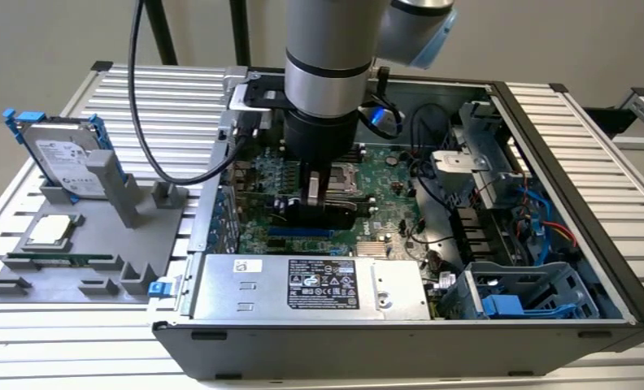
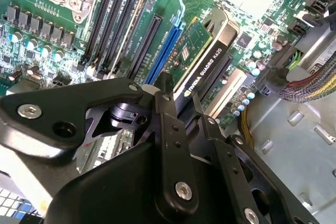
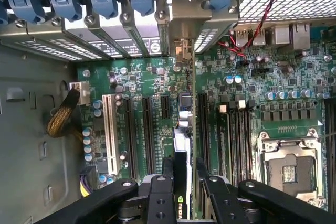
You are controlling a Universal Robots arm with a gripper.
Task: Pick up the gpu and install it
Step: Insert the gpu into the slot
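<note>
The gripper [image 3: 184, 182] clamps the gpu [image 3: 182, 150] on edge over the motherboard [image 3: 247, 108], long axis along the expansion slots, bracket toward the rear slot covers [image 3: 105, 9]. The second wrist view shows its black cooler [image 2: 210, 59].

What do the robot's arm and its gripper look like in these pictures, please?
The arm is a silver-grey cylinder with a pale blue joint cap and a black wrist section. A black cable hangs beside it. The gripper is matt black, with flat linkage bars joined by silver screws.
</note>
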